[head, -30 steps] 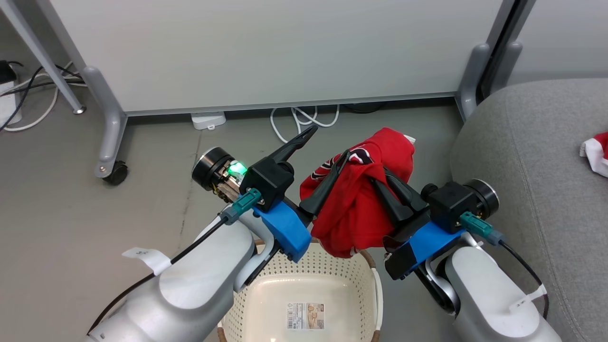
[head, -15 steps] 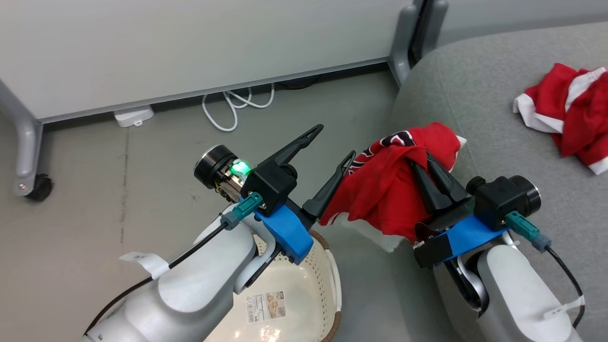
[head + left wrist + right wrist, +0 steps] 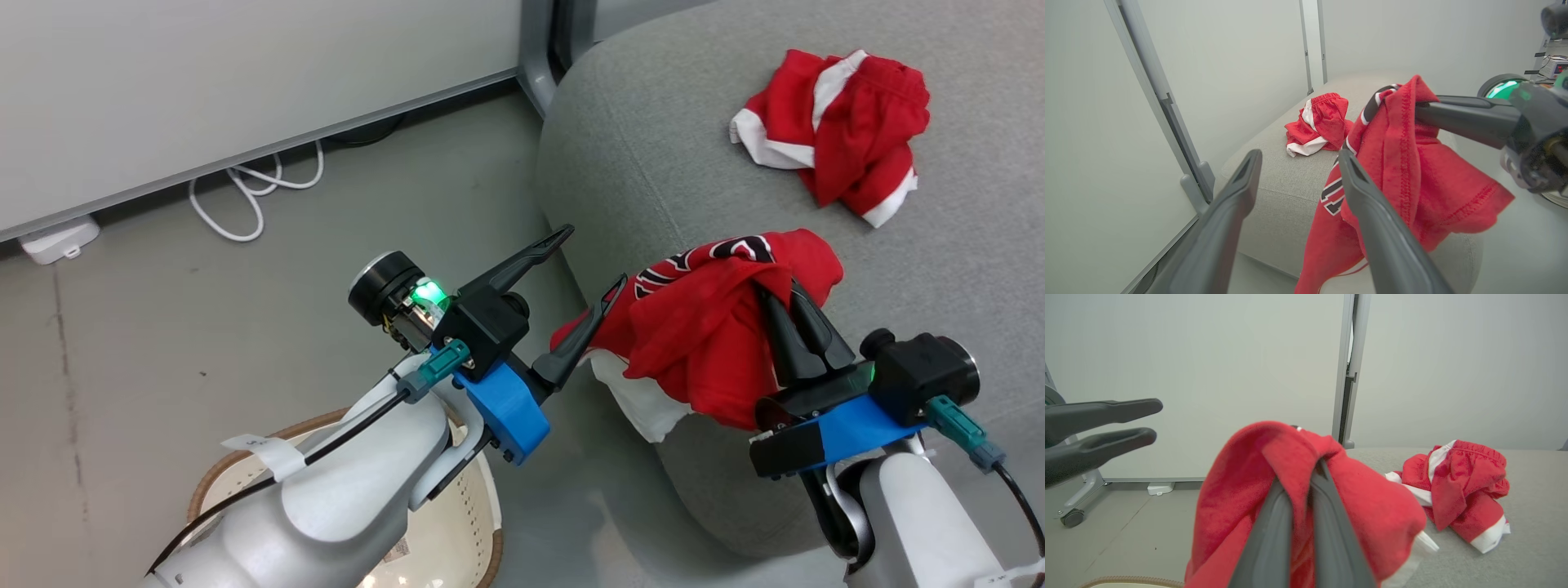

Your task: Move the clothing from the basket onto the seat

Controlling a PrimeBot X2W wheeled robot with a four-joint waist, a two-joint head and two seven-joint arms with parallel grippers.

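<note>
A red garment (image 3: 710,335) with a black-and-white print hangs from my right gripper (image 3: 780,290), which is shut on its top fold, over the front left corner of the grey seat (image 3: 653,163). The right wrist view has the cloth (image 3: 1241,486) draped over the closed fingers (image 3: 1274,522). My left gripper (image 3: 592,261) stands open just left of the garment, nothing between its fingers (image 3: 1229,204). Another red garment with white trim (image 3: 833,139) lies crumpled further back on the seat (image 3: 1278,179). The cream basket's brown rim (image 3: 245,445) peeks out under my left forearm.
A white partition panel (image 3: 204,82) with a grey post (image 3: 539,49) stands behind the seat's corner. White cables (image 3: 253,196) and a small white box (image 3: 57,237) lie on the grey floor along its foot. A castor leg (image 3: 1073,516) stands further left.
The camera has swung right, so the basket slid to the lower left and the seat came in. The right gripper carried the garment from above the basket to over the seat's corner.
</note>
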